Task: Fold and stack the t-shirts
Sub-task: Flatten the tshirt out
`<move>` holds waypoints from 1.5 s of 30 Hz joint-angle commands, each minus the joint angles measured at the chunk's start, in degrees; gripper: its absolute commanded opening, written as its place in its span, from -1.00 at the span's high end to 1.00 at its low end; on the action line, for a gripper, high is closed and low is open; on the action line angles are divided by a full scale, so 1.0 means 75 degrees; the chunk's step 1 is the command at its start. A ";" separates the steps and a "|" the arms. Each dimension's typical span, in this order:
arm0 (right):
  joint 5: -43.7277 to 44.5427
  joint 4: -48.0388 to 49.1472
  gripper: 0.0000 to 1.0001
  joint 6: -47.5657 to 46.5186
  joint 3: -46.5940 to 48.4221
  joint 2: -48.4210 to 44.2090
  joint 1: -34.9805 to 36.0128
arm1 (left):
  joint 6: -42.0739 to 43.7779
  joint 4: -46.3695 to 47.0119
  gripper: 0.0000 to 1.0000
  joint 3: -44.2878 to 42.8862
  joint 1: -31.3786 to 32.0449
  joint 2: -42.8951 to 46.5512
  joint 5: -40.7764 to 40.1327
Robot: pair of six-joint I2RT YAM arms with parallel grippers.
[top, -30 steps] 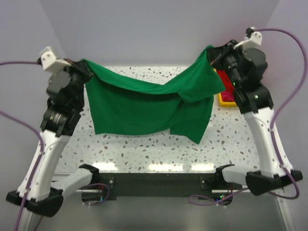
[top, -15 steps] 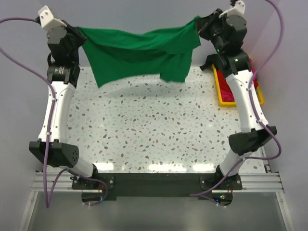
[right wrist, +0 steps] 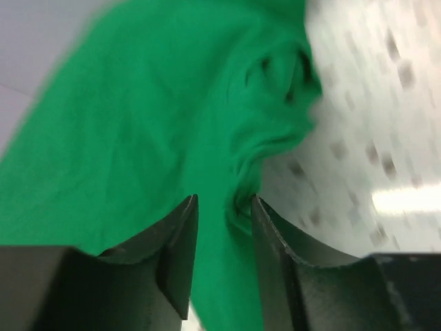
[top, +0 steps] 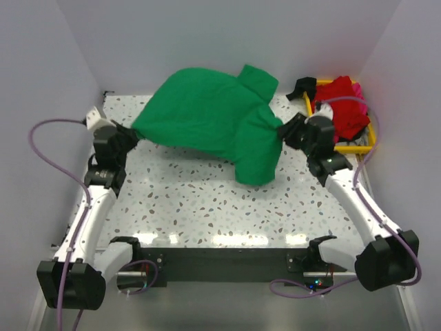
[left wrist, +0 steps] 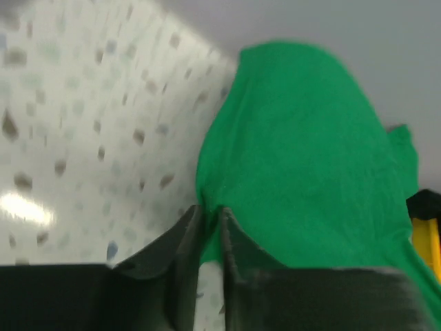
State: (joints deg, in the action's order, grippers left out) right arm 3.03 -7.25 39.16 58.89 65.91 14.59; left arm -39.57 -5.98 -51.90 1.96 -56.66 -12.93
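Note:
A bright green t-shirt billows in the air above the far half of the table, one sleeve pointing to the back wall. My left gripper is at its left edge. In the left wrist view the left gripper is nearly closed, with the hem of the green shirt pinched at the tips. My right gripper is at the shirt's right edge. The right wrist view shows this gripper with its jaws apart and a loose fold of the green cloth between them. Red t-shirts and a bit of pink cloth are heaped at the back right.
The heap sits in a yellow plastic tray by the right wall, just behind the right arm. Its corner also shows in the left wrist view. Grey walls close in the table at the back and on both sides. Speckled tabletop lies bare in front of the shirt.
Both arms swung down from a raised pose to lower over the table. The green shirt went from hanging stretched between them to billowing in the air over the far tabletop. The right jaws have opened.

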 commanded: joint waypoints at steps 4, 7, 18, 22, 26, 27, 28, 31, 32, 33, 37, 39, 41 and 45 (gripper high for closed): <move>-0.0252 -0.0053 -0.30 0.0123 -0.2634 -0.0127 -0.0035 | -0.1063 -0.0187 0.06 0.2919 -0.0015 0.0535 0.0353; 0.0087 -0.0404 -0.50 -0.0181 -0.3151 -0.0338 -0.0035 | -0.1262 -0.0234 -0.20 0.3682 -0.0015 0.1062 0.0329; 0.0393 -0.1142 -0.54 -0.0205 -0.3575 -0.1299 -0.0047 | -0.1719 0.0492 -0.23 0.4237 -0.0003 0.0655 0.0587; 0.0510 -0.1225 -0.54 -0.0240 -0.3517 -0.1452 -0.0035 | -0.1720 0.1052 -0.18 0.3839 0.0032 -0.0388 0.0482; 0.0651 -0.1272 -0.53 -0.0287 -0.3481 -0.1511 -0.0047 | -0.1755 0.1254 -0.15 0.3429 0.0242 -0.1418 0.0213; 0.0651 -0.1272 -0.53 -0.0287 -0.3470 -0.1499 -0.0035 | -0.1767 0.1277 -0.15 0.3347 0.0313 -0.1561 0.0038; 0.0628 -0.1261 -0.52 -0.0287 -0.3458 -0.1487 -0.0035 | -0.1802 0.1359 -0.15 0.3218 0.0429 -0.1690 -0.0010; 0.0557 -0.1190 -0.51 -0.0264 -0.3481 -0.1441 -0.0047 | -0.1837 0.1418 -0.14 0.2971 0.0652 -0.2159 -0.0291; 0.0557 -0.1167 -0.51 -0.0252 -0.3505 -0.1417 -0.0035 | -0.1860 0.1407 -0.14 0.2913 0.0700 -0.2345 -0.0408; 0.0523 -0.1167 -0.50 -0.0264 -0.3516 -0.1417 -0.0035 | -0.1872 0.1372 -0.13 0.2866 0.0758 -0.2440 -0.0641; 0.0510 -0.1108 -0.50 -0.0276 -0.3598 -0.1452 -0.0035 | -0.2013 0.1348 0.00 0.2678 0.0934 -0.2862 -0.0948; 0.0510 -0.1120 -0.50 -0.0276 -0.3622 -0.1440 -0.0035 | -0.2059 0.1325 0.03 0.2608 0.0993 -0.3096 -0.1111; 0.0522 -0.1120 -0.49 -0.0264 -0.3634 -0.1452 -0.0047 | -0.2141 0.1289 0.04 0.2549 0.1110 -0.3295 -0.1229; 0.0499 -0.1120 -0.48 -0.0275 -0.3657 -0.1464 -0.0047 | -0.2212 0.1313 0.10 0.2409 0.1192 -0.3694 -0.1499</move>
State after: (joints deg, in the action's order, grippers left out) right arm 6.35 -16.71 37.87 31.77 55.59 14.55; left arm -54.74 2.28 -31.77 10.35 -82.19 -20.25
